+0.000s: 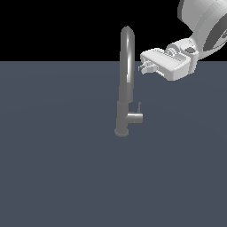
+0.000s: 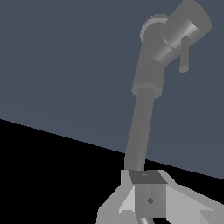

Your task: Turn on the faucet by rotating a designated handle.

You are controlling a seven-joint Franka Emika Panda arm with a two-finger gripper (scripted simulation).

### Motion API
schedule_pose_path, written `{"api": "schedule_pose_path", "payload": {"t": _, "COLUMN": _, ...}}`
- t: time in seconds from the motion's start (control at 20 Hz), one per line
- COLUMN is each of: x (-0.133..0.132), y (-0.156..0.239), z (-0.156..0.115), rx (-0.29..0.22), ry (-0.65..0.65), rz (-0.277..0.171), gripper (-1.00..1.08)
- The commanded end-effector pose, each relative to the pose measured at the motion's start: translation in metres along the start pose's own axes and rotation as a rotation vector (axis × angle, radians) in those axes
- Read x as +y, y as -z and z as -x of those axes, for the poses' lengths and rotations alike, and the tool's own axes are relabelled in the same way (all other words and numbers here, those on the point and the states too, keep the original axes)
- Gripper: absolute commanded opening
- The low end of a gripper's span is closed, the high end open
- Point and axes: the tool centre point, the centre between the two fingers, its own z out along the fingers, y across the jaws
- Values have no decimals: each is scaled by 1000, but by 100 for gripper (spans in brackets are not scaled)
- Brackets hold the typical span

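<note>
The faucet (image 1: pixel 126 80) is a tall grey gooseneck tap that stands upright on a small round base. Its handle (image 1: pixel 135 117) is a short side cylinder low on the body, pointing to the exterior view's right, with a thin lever rod (image 1: pixel 138 107) standing up from it. My gripper (image 1: pixel 145 68) hangs beside the upper spout, on the exterior view's right and well above the handle. It touches nothing, and its fingers (image 2: pixel 149 197) look shut with nothing between them. The wrist view looks down the spout tube (image 2: pixel 141 131) to the handle (image 2: pixel 181 30) and rod (image 2: pixel 184 54).
A flat dark blue-grey surface (image 1: pixel 53 168) carries the faucet. The white arm (image 1: pixel 204 22) comes in from the upper corner on the exterior view's right.
</note>
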Motion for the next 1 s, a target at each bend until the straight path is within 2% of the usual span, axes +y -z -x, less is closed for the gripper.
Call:
{"api": "schedule_pose_path", "payload": {"t": 0.0, "x": 2, "y": -3, "z": -23, "rx": -57, "ry": -57, "rz": -58, "gripper": -100}}
{"api": "schedule_pose_path", "payload": {"t": 0.25, "x": 8, "y": -14, "z": -63, "rx": -159, "ry": -161, "rz": -161, "gripper": -100}}
{"api": "schedule_pose_path", "payload": {"t": 0.5, "x": 14, "y": -27, "z": -93, "rx": -236, "ry": -240, "rz": -241, "gripper": -100}}
{"api": "schedule_pose_path", "payload": {"t": 0.75, "x": 19, "y": -37, "z": -110, "rx": -285, "ry": -291, "rz": -291, "gripper": -100}}
{"api": "schedule_pose_path", "payload": {"t": 0.95, "x": 21, "y": -41, "z": -116, "rx": -301, "ry": -307, "rz": -308, "gripper": -100}}
